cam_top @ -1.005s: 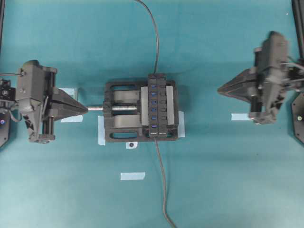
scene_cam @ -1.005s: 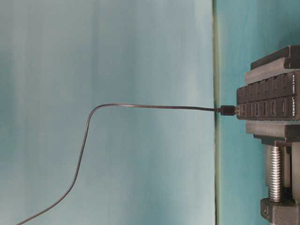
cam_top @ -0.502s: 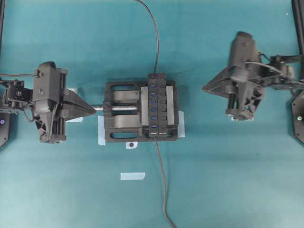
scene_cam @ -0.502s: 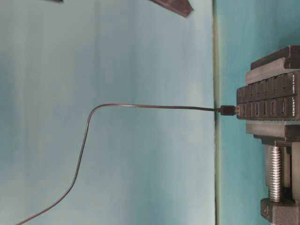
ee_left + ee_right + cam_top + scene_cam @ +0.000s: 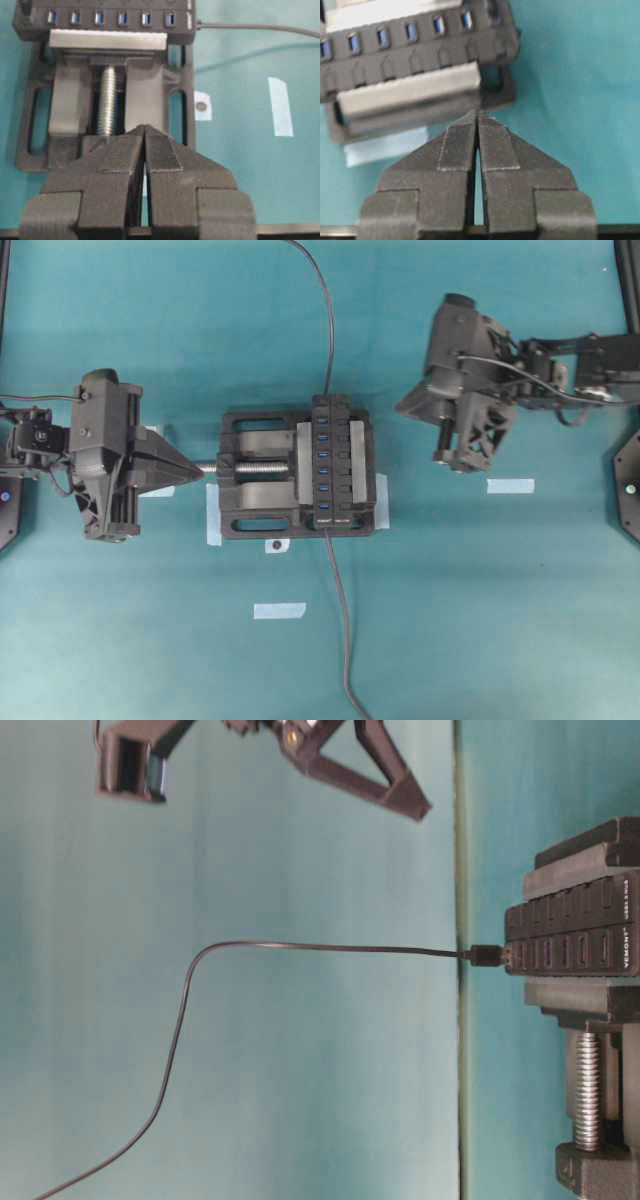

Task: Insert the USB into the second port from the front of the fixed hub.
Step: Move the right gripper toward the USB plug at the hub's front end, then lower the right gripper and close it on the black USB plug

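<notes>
The fixed hub point(image 5: 336, 462) is a black bar clamped in a vise, its blue ports facing up. The second port point(image 5: 323, 488) point(image 5: 145, 18) from the front has nothing in it. The USB point(image 5: 486, 955), a small black plug on a thin dark cable, sits against the hub's far end point(image 5: 328, 390); I cannot tell whether it is seated there. My left gripper point(image 5: 198, 470) point(image 5: 145, 127) is shut and holds nothing, its tip at the vise screw. My right gripper point(image 5: 400, 405) point(image 5: 478, 113) point(image 5: 425, 810) is shut and holds nothing, hovering to the right of the hub's far half.
The black screw vise point(image 5: 250, 515) holds the hub on the teal table. A grey cable point(image 5: 340, 620) leaves the hub's front end toward the table's front edge. Tape strips lie at the front point(image 5: 279, 610) and right point(image 5: 510, 485).
The right arm has swung left toward the hub, still shut. The left arm edged right toward the vise screw, then stopped.
</notes>
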Available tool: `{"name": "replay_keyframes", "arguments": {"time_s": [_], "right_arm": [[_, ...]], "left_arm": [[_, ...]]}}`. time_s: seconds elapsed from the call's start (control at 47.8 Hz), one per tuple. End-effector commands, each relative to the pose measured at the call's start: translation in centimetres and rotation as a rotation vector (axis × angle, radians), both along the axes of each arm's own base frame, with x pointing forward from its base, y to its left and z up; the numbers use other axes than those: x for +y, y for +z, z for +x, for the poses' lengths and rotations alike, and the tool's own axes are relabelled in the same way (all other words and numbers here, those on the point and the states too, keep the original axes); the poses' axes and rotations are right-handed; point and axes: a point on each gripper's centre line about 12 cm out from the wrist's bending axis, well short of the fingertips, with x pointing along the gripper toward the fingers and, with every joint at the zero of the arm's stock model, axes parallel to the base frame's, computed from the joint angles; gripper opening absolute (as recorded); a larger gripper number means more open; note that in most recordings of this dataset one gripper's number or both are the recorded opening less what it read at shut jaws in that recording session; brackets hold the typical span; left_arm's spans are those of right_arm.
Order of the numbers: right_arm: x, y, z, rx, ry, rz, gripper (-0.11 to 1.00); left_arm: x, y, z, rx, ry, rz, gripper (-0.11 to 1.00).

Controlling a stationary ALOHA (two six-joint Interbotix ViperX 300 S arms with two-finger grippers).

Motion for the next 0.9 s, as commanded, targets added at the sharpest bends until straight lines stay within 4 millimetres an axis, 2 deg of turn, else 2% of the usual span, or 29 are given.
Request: {"name": "replay_keyframes", "arguments": {"time_s": [0.0,0.44,0.879], "right_arm": [[-0.5,1.1,1.0,-0.034,0.007,-0.022,-0.01],[-1.9,0.0,4.4,-0.049,0.024,-0.058,-0.01],[-2.4,-1.2,5.9,-0.053,0.024,-0.063,-0.01]], "left_arm": [[0.0,1.1,0.5,-0.034,0.0,0.003,0.0],[0.0,1.0,0.5,-0.032,-0.002,0.003,0.0],[0.0,0.9,0.5,-0.029,0.0,0.003,0.0]]}}
